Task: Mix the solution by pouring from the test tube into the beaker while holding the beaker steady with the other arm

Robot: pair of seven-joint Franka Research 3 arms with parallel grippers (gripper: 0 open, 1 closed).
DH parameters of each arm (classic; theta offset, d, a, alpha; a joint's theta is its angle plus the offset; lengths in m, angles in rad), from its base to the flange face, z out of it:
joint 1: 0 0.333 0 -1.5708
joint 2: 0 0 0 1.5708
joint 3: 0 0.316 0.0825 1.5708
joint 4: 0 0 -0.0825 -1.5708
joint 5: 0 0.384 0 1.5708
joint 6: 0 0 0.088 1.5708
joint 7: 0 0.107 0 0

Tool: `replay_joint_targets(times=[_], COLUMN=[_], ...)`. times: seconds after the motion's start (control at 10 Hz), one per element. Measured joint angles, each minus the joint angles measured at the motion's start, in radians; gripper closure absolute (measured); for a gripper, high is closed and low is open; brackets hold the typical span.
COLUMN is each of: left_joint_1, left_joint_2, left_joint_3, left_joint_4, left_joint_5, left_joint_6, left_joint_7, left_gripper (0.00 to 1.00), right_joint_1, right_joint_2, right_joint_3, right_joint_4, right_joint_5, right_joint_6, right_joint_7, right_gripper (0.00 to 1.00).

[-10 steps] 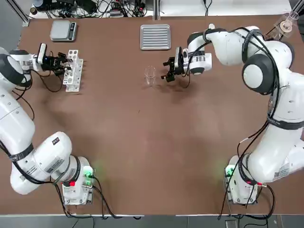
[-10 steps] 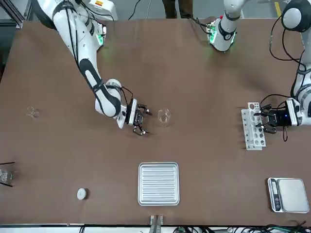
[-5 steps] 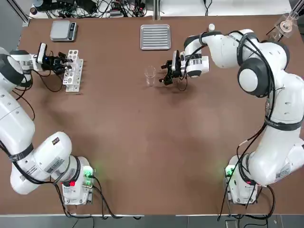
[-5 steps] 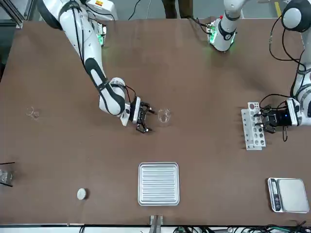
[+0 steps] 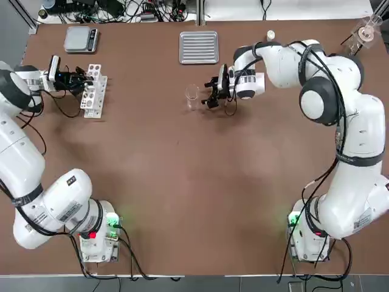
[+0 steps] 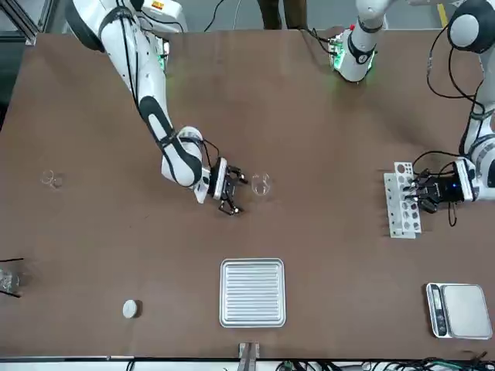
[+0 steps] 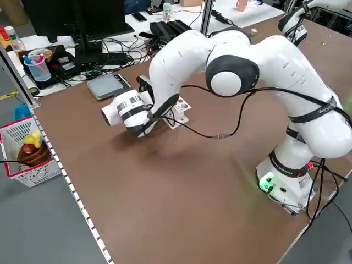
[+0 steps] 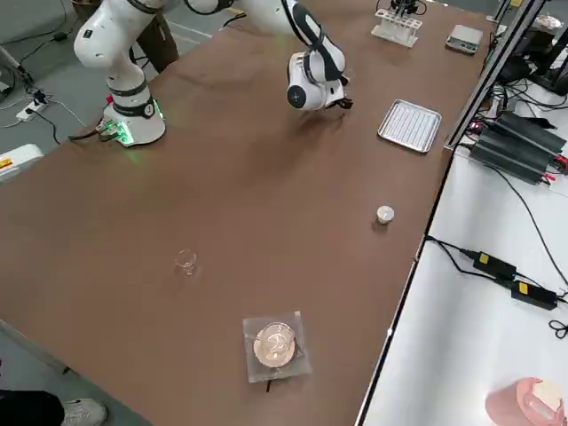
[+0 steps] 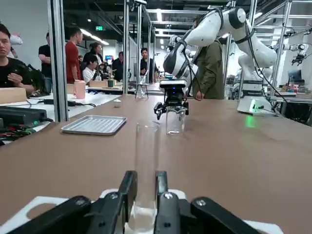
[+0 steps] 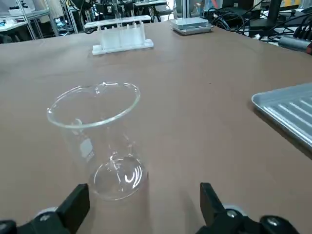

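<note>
The test tube (image 9: 146, 170) stands upright in the white rack (image 5: 95, 90) at the far left of the table. My left gripper (image 5: 82, 82) is shut on the tube's lower part, one finger on each side. The beaker (image 5: 192, 96) is a small clear glass standing upright near the table's far middle, and it looks empty in the right wrist view (image 10: 100, 141). My right gripper (image 5: 211, 94) is low over the table just to the right of the beaker. It is open, with the glass just ahead of its spread fingertips (image 10: 78, 200) and untouched.
A ribbed metal tray (image 5: 199, 47) lies behind the beaker and a small scale (image 5: 81, 38) behind the rack. A white cap (image 6: 130, 309), a tiny glass piece (image 6: 52, 179) and a flask (image 5: 366, 30) sit toward the far right. People stand beyond the table.
The left gripper's fingers have closed onto the test tube. The right gripper has slid left, closer to the beaker, and stays open.
</note>
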Motion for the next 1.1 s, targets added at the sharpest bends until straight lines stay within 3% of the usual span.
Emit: replay_joint_targets(times=[1.1], left_joint_1=[0.002], left_joint_2=[-0.001], left_joint_3=[-0.002], left_joint_4=[0.030], left_joint_5=[-0.008], left_joint_6=[-0.028], left_joint_7=[0.002], left_gripper=[0.79], right_joint_1=[0.052], right_joint_2=[0.010], right_joint_3=[-0.006], right_joint_4=[-0.018], right_joint_5=[0.044], right_joint_6=[0.001], right_joint_7=[-0.001], right_gripper=[0.00])
